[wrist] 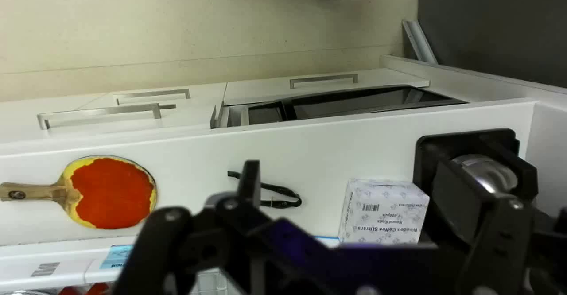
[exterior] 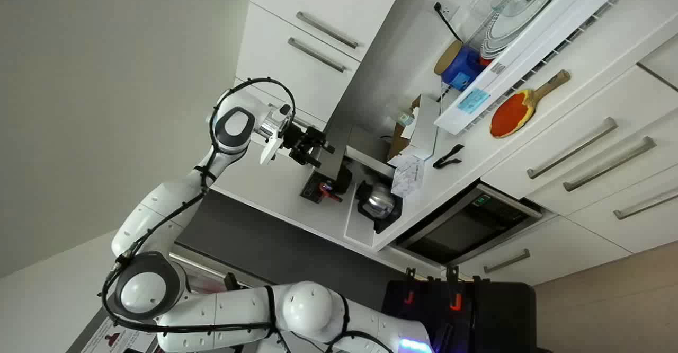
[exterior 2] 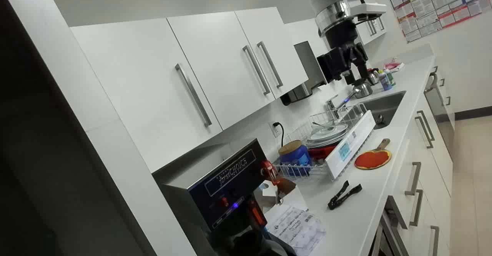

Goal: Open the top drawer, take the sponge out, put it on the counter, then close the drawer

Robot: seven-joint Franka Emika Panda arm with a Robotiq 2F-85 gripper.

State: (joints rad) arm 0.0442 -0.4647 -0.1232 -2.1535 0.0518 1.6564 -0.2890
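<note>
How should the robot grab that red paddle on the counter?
Probably by its wooden handle, coming from straight above and pinching across its two long sides. The paddle lies flat on the counter; its round end looks too wide to pinch easily, while the handle is narrow. A long white panel stands close by on one side, so above seems better than coming from there.

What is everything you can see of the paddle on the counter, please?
The paddle has a rounded orange-red face, ragged-edged over yellow, and a handle that looks wooden, carrying a dark mark. It lies flat on the counter, face up, beside but apart from a white panel; nothing else appears to touch it.
</note>
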